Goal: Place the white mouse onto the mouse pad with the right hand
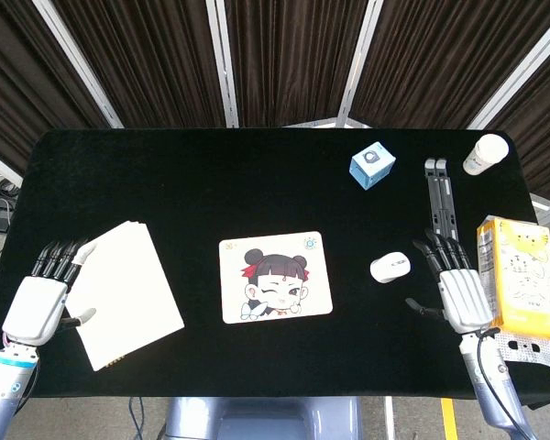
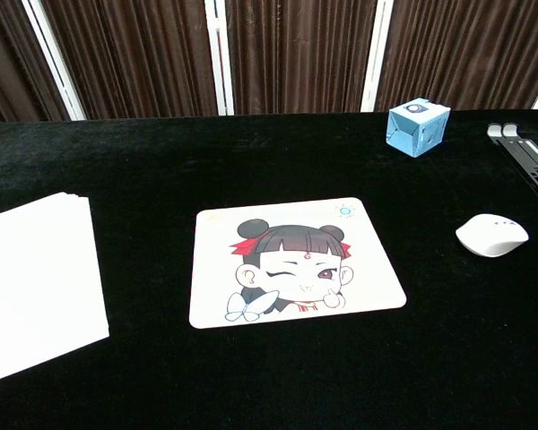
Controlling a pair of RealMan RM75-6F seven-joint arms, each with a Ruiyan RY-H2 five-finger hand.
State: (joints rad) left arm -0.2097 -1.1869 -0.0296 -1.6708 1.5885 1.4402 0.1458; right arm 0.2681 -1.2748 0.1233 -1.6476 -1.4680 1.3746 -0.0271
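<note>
The white mouse (image 1: 390, 267) (image 2: 492, 235) lies on the black table, to the right of the mouse pad (image 1: 275, 277) (image 2: 291, 262), which carries a cartoon girl's face. My right hand (image 1: 456, 286) hovers above the table just right of the mouse, fingers spread and pointing away from me, holding nothing; a gap separates it from the mouse. My left hand (image 1: 44, 299) hovers open at the far left, its fingertips by the edge of a white stack of paper (image 1: 126, 291) (image 2: 38, 279). Neither hand shows in the chest view.
A small blue box (image 1: 372, 165) (image 2: 418, 125) stands behind the mouse. A black folding stand (image 1: 440, 197) lies behind my right hand. A yellow packet (image 1: 521, 275) sits at the table's right edge, a white bottle (image 1: 485, 154) at the back right corner.
</note>
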